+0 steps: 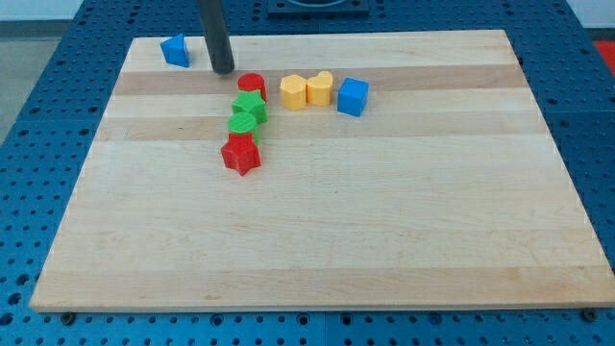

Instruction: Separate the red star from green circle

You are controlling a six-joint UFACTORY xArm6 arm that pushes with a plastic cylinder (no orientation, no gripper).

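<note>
Red star (240,154) — well below my tip (223,71), touching green circle (243,122)

Wooden board (384,240) sits on a blue perforated table (38,125). Non-task blocks: small blue block (176,50) near the board's top-left corner, well apart from the others, shape unclear. Red cylinder (252,85) up top of the centre cluster, green star (250,106) touching it just below. To the view's right, a row: yellow hexagon-ish block (293,91) touching a yellow heart (320,89), then a blue cube (353,96) just beside the heart.
</note>
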